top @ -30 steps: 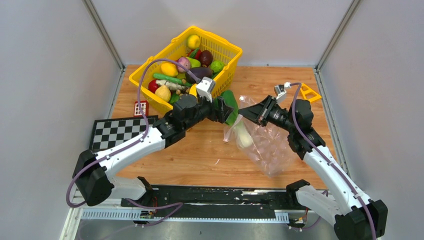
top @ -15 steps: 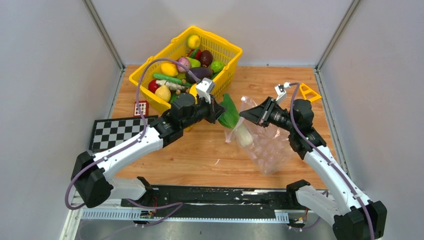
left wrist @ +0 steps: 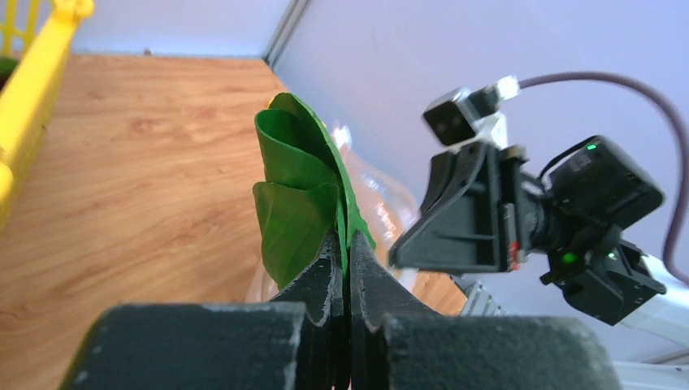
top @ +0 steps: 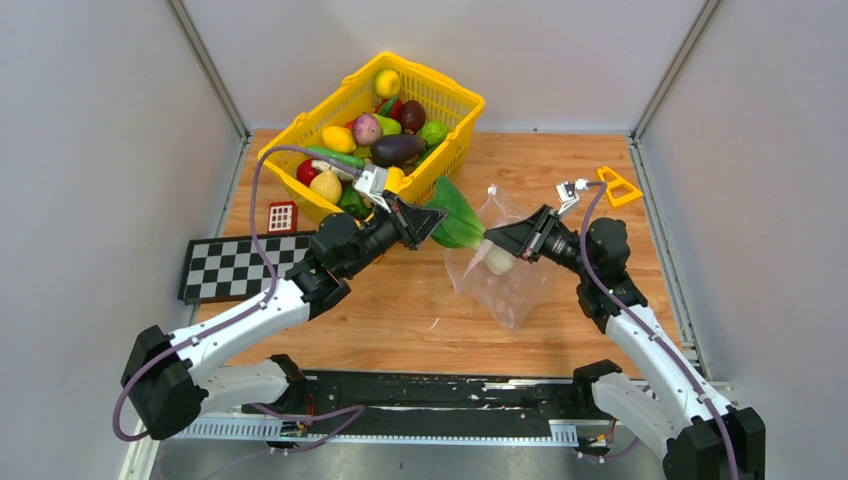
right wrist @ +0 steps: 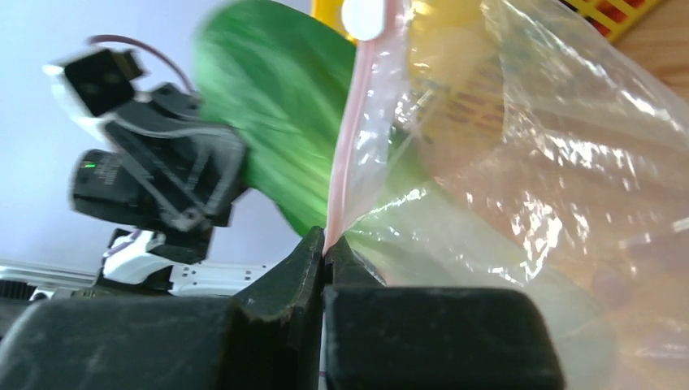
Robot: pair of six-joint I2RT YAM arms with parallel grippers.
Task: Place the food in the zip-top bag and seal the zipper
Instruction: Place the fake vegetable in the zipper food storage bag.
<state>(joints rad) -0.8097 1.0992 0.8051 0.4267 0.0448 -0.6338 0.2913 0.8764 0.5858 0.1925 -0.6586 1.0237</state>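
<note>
Two grippers meet over the middle of the wooden table (top: pixel 400 315). The left gripper (top: pixel 425 222) has its jaws pressed together on the edge of a leaf of the green leafy toy vegetable (top: pixel 455 215). The right gripper (top: pixel 495 235) comes from 3 o'clock, and its jaws pinch the pale pink zipper (right wrist: pixel 348 146) at the mouth of the clear zip-top bag (top: pixel 510 290). The bag hangs from this grip, and its crinkled body falls toward 5 o'clock onto the wood. The white stem (top: pixel 497 260) of the vegetable is seen through the plastic, so it is inside the bag. The green leaves stick out of the mouth toward 10 o'clock. At 12 o'clock stands the yellow basket (top: pixel 468 100), which holds the other toy fruits and vegetables (top: pixel 398 148) in green, yellow, purple and red. A checkerboard (top: pixel 230 265) lies at 9 o'clock, with a small red card (top: pixel 282 216) just beside it. A yellow triangle piece (top: pixel 620 186) lies at 2 o'clock.
</note>
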